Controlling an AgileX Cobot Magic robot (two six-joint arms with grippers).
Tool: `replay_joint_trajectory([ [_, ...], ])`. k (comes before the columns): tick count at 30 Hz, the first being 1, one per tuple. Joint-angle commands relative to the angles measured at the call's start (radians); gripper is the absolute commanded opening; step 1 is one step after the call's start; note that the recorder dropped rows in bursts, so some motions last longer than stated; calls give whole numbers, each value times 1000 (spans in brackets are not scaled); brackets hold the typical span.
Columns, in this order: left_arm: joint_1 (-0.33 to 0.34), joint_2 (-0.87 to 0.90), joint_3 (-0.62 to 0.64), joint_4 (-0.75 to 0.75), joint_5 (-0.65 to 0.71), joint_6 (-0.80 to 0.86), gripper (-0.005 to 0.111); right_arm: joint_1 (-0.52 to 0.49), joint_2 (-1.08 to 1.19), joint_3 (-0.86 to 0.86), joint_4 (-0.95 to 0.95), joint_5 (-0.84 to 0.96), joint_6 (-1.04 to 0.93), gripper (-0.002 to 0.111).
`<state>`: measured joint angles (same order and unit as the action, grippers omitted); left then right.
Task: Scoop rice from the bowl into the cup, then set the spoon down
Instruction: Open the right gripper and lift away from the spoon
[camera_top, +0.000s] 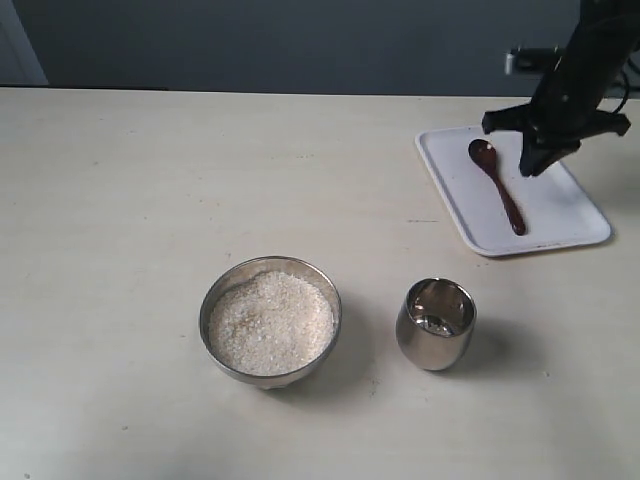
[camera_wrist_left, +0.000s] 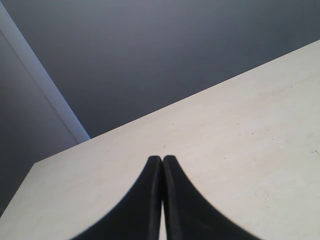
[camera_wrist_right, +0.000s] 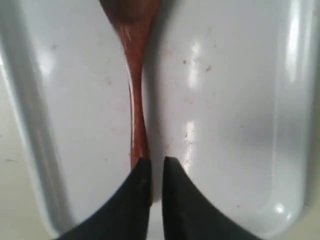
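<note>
Looking across the surface (camera_top: 150, 180), we see the bowl (camera_top: 240, 268) at the near middle, filled close to its rim with rice (camera_top: 271, 322). The cup (camera_top: 436, 335) stands upright to the right of the bowl, near it but apart, its mirror-like wall catching the light. At the far right sits a white tray (camera_top: 560, 205). The spoon (camera_top: 499, 188) lies flat on the tray, with its oval head toward the far side and its thin handle running toward the near right.

The right end effector (camera_wrist_right: 153, 161) hangs over the tray, just right of the spoon's head in the exterior view. In its wrist view the two dark fingers are drawn almost together, with only a thin slit between them, and the spoon is not in that slit. The end of the handle passes under one fingertip (camera_wrist_right: 140, 172); whether that finger touches the wood or only hovers above it, we cannot say from this angle.

The left end effector (camera_wrist_left: 162, 159) shows only in its own wrist view. Its fingers are pressed together, gripping no object, and they point across the surface toward an edge, with a dark wall beyond.
</note>
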<state>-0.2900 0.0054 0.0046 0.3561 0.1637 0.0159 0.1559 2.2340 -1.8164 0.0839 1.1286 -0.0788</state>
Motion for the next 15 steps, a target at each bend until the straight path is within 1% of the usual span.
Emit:
replay_joint_trajectory([
  [1,-1,-5,-5,0,-5,-8,0,-6,-174,-2,43,-28,6,-1],
  [2,-1,-5,-5,0,-5,-8,0,-2,-265,23,100,-66,-1,-1],
  [3,-1,-5,-5,0,-5,-8,0,5,-322,51,113,-100,-3,-1],
  [5,-1,-5,-5,0,-5,-8,0,28,-440,128,105,-178,-3,-1],
  [8,-1,-5,-5,0,-5,-8,0,60,-645,297,105,-301,-1,-1],
  [9,-1,-5,-5,0,-5,-8,0,77,-778,434,112,-380,13,-1],
  [10,-1,-5,-5,0,-5,-8,0,84,-831,506,112,-420,20,-1],
  [11,-1,-5,-5,0,-5,-8,0,97,-966,653,110,-505,34,-1],
  [12,-1,-5,-5,0,-5,-8,0,96,-1020,710,110,-537,35,-1],
  [13,-1,-5,-5,0,-5,-8,0,96,-1149,834,106,-574,36,-1],
  [14,-1,-5,-5,0,-5,-8,0,94,-1207,877,85,-578,36,-1],
  [15,-1,-5,-5,0,-5,-8,0,94,-1309,964,27,-572,36,-1],
])
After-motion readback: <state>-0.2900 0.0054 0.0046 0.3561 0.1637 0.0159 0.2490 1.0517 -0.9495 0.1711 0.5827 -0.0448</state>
